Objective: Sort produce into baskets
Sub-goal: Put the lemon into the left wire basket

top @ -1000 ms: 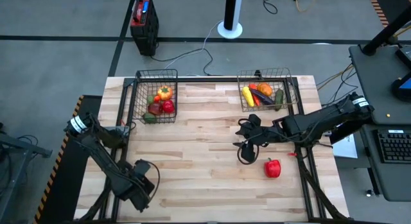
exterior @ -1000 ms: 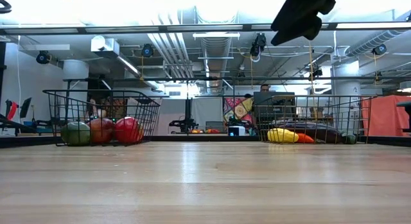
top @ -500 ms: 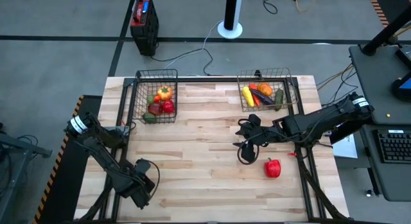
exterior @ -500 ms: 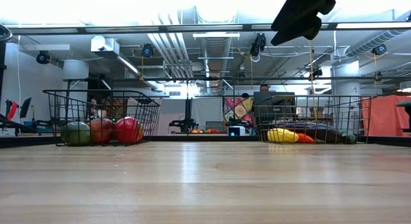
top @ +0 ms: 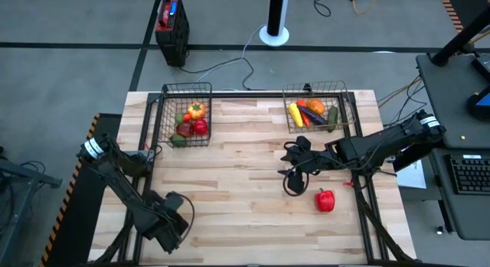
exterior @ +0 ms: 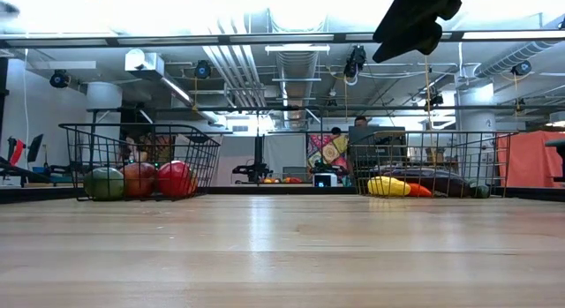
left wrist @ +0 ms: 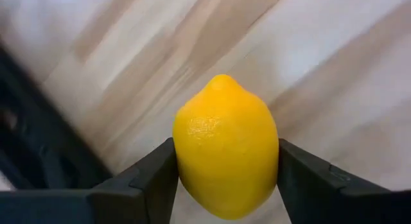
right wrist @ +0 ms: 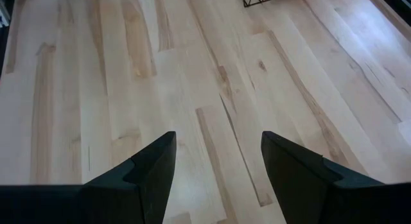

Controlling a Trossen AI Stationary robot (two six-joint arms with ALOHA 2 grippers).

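Observation:
My left gripper (top: 178, 213) is near the table's near left corner, shut on a yellow lemon (left wrist: 225, 147); in the high view the gripper hides the lemon. My right gripper (top: 289, 166) hangs open and empty above the table's right half, its fingers (right wrist: 154, 166) spread over bare wood. A red pepper (top: 325, 200) stands on the table just near-right of it. The left wire basket (top: 164, 106) holds red apples, an orange and a green piece. The right wire basket (top: 287, 106) holds yellow, purple, orange and green produce. My left gripper pinches the lemon between its two fingers, one finger on each of its long sides (left wrist: 183, 166), about its widest part. The lemon's pointed end (left wrist: 221, 79) points away from the wrist, along the fingers. Whether it is clear of the table I cannot tell.
Both baskets stand at the table's far edge, and show in the low view on the left (exterior: 71, 158) and right (exterior: 441, 149). A black-and-red box (top: 171, 26) stands on the floor beyond the table. Bare wood lies between the arms.
My left gripper has shifted a little toward the table's right edge with the lemon still between its fingers. My right gripper has kept still.

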